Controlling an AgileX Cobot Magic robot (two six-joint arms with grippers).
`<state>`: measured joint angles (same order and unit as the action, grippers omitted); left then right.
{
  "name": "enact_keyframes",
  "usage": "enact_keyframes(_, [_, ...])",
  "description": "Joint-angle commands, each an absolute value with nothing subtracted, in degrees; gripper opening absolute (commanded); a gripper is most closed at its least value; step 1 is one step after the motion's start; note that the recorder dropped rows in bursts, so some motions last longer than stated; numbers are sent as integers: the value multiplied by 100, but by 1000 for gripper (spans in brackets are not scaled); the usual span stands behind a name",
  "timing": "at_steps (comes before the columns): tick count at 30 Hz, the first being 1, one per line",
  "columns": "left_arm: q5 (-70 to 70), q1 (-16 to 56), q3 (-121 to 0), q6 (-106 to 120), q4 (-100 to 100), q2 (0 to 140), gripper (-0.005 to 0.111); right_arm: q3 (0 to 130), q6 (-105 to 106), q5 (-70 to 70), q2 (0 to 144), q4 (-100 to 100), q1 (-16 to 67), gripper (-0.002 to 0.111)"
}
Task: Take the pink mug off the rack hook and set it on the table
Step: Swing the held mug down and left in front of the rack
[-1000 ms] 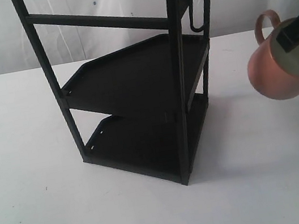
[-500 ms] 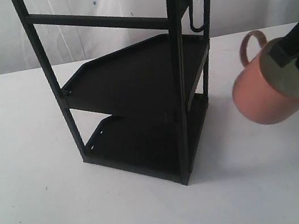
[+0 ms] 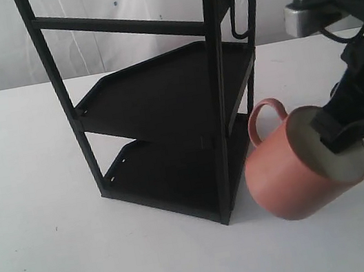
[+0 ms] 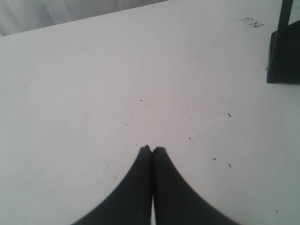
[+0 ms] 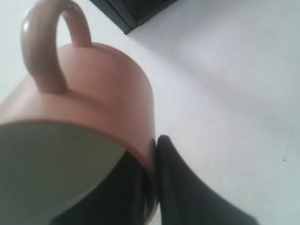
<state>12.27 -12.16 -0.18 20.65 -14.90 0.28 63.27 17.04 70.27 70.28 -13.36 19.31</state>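
The right tool [image 3: 332, 135] has come down and swung in toward the rack [image 3: 161, 97], carrying the pink mug [image 3: 284, 185] clamped by its rim. A second ago the mug hung off the tool level with the upper shelf, well clear of the rack and partly cut by the picture's edge. Half a second ago it was lower and nearer. Now it hangs below the tool's tips, low over the tabletop [image 3: 64, 267], its base just beside the rack's front post, on the same side as the tool. It does not touch the tabletop. The silver block [image 3: 302, 17] above the tool, earlier at the top edge, has dropped fully into view.
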Motion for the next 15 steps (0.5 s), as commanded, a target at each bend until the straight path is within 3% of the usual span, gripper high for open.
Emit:
enact_keyframes(1, [1206,-1184,0,2080,-1544,0,0,6312,1837,6996,6976,-1489,2505,0])
enact_keyframes(11, [1206,-1184,0,2080,-1544,0,0,6059,2884,6902,6976,-1502,4590,0])
enact_keyframes(15, [1206,-1184,0,2080,-1544,0,0,5917,3357,5643,6976,-1599,5067,0])
